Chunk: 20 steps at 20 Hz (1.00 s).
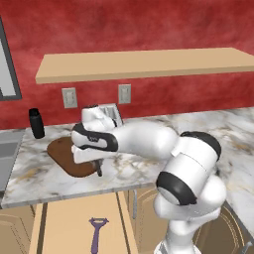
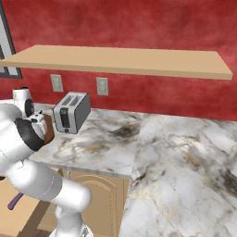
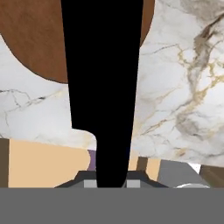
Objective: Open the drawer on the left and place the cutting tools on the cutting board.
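Note:
The drawer stands pulled out below the counter, with the purple peeler lying inside it. My gripper hangs over the near end of the dark-brown cutting board, shut on the slim dark knife. In the hand view the knife rises as a broad black blade from my gripper, crossing the marble and the cutting board. A sliver of the peeler and the tan drawer show beneath it. The right base view catches the peeler low at the left.
A silver toaster stands at the back of the marble counter, just behind my arm. A black bottle stands left of the board, and a sink lies at the far left. A wooden shelf runs overhead.

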Available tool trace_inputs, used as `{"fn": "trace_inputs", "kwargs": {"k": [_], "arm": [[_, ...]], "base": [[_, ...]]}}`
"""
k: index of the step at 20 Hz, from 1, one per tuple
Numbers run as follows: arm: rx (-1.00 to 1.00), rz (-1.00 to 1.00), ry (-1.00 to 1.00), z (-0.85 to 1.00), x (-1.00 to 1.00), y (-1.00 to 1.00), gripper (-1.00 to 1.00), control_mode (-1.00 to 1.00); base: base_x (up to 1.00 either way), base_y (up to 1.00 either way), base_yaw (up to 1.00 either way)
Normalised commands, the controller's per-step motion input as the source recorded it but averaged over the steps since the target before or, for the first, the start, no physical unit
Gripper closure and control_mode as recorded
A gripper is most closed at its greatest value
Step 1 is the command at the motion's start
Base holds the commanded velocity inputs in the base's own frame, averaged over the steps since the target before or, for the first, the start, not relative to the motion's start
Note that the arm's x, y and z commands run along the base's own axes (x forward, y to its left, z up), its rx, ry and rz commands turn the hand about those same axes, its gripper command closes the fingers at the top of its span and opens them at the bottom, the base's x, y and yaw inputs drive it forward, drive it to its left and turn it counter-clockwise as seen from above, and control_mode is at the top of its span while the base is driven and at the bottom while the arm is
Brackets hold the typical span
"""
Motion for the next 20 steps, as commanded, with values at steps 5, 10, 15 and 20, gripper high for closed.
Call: {"fn": "trace_inputs", "kwargs": {"k": [5, 10, 15, 20], "arm": [[-0.04, 0.01, 0.0, -0.01, 0.07, 0.11, 1.0, -1.0], [-0.02, 0.0, 0.0, -0.12, 0.38, 0.38, 1.0, -1.0], [-0.05, 0.0, -0.08, -0.2, 0.4, 0.19, 1.0, -1.0], [-0.03, 0.01, -0.13, -0.27, 0.53, 0.09, 1.0, -1.0]], "base": [[0.0, 0.0, 0.0], [0.0, 0.0, 0.0], [0.0, 0.0, 0.0], [0.0, 0.0, 0.0]]}}
